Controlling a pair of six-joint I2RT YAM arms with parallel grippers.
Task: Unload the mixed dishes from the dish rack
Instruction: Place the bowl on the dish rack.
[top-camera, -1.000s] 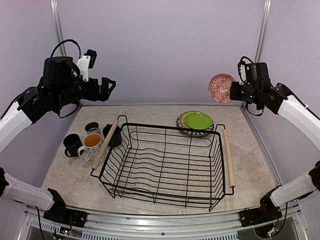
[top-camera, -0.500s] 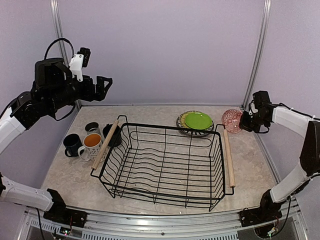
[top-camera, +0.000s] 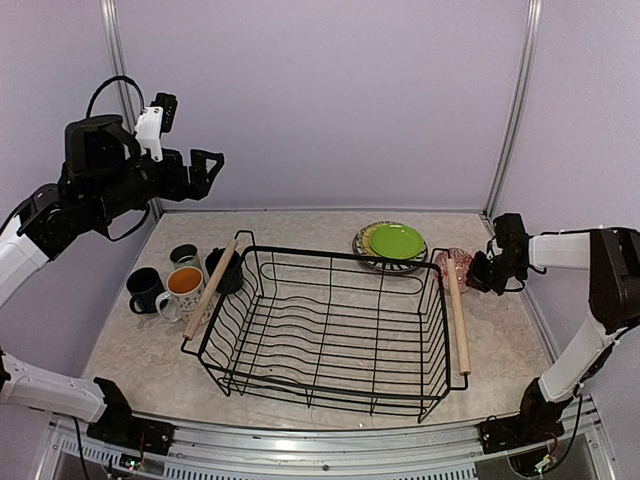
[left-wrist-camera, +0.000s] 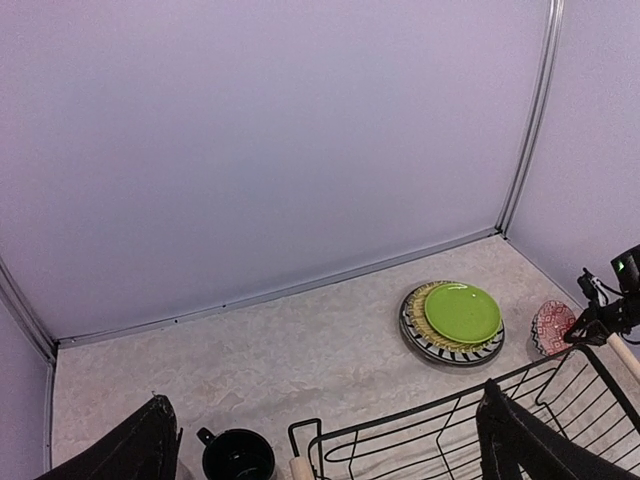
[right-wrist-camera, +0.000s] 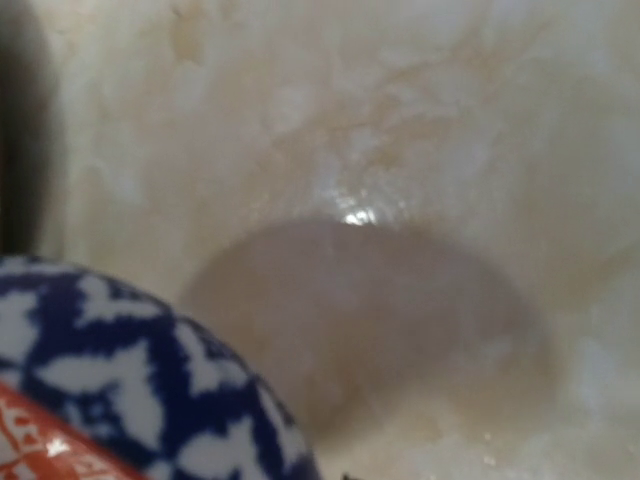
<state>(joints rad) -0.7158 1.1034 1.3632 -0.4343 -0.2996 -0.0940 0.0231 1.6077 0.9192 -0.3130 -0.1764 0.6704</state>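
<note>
Top external, left jaws spread wide, right jaws clamping patterned bowl (top-camera: 453, 263) beside dish rack (top-camera: 457, 325)

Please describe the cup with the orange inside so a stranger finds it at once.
Find the large black wire dish rack in the middle of the table, then its left wooden handle. Of the cups standing just outside that handle, take the white cup beside the dark blue mug: only it is orange inside.

You have pale lilac walls (top-camera: 320, 100) on three sides, metal corner posts (top-camera: 515, 100), and a beige marbled tabletop (top-camera: 300, 226) under even light.
</note>
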